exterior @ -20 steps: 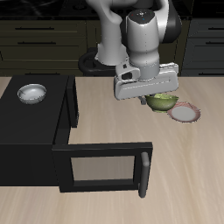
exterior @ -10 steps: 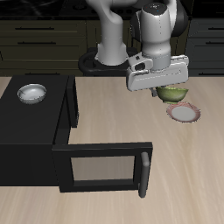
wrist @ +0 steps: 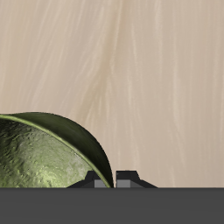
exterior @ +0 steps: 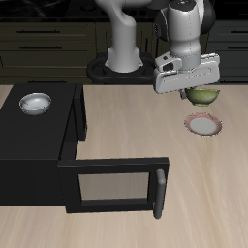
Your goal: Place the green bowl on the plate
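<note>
Hanging clear of the surface [exterior: 126, 136], the green bowl [exterior: 203, 96] is held up by the gripper [exterior: 194, 89], whose fingers are clamped on its rim; in the wrist view the rim of the bowl runs right down to the dark fingertips [wrist: 128, 179], and only bare wood grain shows beside it. The plate [exterior: 203, 125] sits flat on the surface, roughly under the raised bowl as far as I can judge from the exterior view; none of it shows beneath the gripper.

So the step in hand looks like the carry, with the bowl lifted and not yet fully lined up over its target. The next move, I'd say, calls for bringing the bowl squarely over the plate's white centre, then lowering it level and letting go only once it rests there. The two are about equally wide, so centring matters.

Well apart, the black microwave [exterior: 58, 145] stands with its door [exterior: 111, 184] swung open and a white-grey metallic bowl [exterior: 36, 102] on top.
</note>
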Available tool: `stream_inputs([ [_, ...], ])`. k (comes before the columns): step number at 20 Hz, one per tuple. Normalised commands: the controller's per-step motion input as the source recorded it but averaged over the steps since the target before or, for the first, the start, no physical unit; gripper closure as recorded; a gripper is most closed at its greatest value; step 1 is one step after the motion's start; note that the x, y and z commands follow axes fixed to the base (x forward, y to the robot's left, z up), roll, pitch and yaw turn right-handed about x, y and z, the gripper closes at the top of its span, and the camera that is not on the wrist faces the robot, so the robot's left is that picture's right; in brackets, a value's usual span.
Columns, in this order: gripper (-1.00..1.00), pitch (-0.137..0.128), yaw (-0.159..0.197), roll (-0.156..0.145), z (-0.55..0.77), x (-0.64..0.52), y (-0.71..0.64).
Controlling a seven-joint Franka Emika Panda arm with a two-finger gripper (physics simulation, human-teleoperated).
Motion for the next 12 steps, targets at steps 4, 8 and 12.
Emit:
stream_inputs([
  [4,1.00,0.016,0.026,-0.028,-0.12,-0.38,0.21],
  [8,1.00,-0.011,0.006,-0.001,-0.01,-0.28,0.15],
  [12,1.00,0.017,-0.028,0.001,0.02,-0.15,0.12],
])
